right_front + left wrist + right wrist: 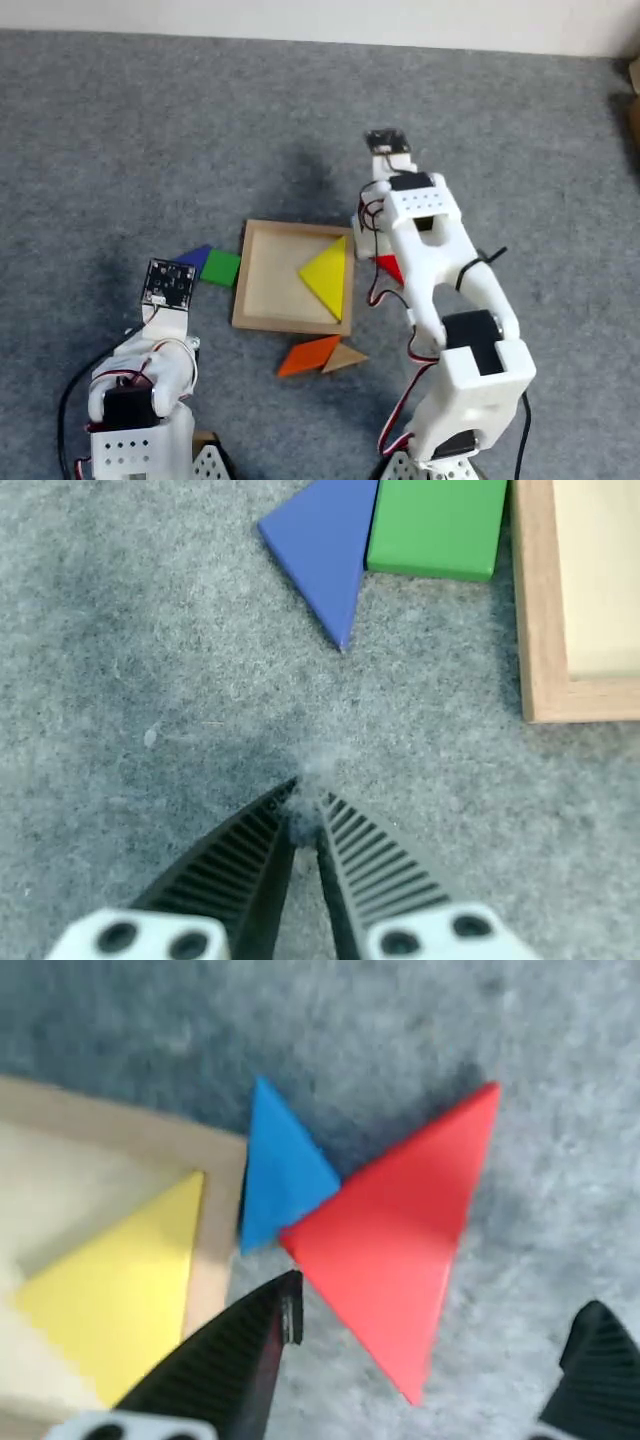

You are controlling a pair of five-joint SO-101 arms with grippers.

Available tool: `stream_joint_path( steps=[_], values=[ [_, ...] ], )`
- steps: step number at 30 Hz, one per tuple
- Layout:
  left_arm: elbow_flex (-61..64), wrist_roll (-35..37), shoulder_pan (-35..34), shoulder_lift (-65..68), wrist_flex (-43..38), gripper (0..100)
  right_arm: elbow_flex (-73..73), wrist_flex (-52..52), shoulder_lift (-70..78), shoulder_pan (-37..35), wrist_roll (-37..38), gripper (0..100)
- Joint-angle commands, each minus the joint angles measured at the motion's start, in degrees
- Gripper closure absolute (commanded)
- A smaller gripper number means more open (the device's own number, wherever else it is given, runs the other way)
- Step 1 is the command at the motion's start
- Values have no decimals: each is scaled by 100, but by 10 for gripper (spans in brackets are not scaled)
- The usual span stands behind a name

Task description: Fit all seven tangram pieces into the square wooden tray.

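Red triangular tangram piece (400, 1240) lies on grey carpet (550, 1060) just beside square wooden tray (215, 1250); right hand (440, 1320), wide open and empty, straddles it. Likely light, rigid, slick: pinch across edges

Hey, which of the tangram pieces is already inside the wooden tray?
The yellow triangle: it alone lies inside the tray; the green piece, the red triangle and the orange piece lie outside on the carpet.

Yellow triangle (326, 272), red triangle (395, 1250), light-blue triangle (280, 1175), dark-blue triangle (325, 550), green square (435, 525), orange piece (308, 355), tan tray (268, 285).
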Motion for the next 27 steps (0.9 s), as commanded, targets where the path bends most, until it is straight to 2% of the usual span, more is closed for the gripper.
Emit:
stream_joint_path(
  steps=[1,6,14,18,25,27],
  values=[
    [119,44,-22,-31,35,993,-198,-400,-286,-171,-316,612],
    [119,44,-22,-31,35,993,-198,-708,303,-57,-316,612],
    [119,44,-22,-31,35,993,-198,101,356,435,-246,612],
    [119,44,-22,-31,35,993,-198,365,321,435,237,612],
    [119,44,-22,-31,35,993,-479,347,347,426,316,612],
    [119,44,-22,-31,35,993,-629,356,356,426,598,613]
  ],
)
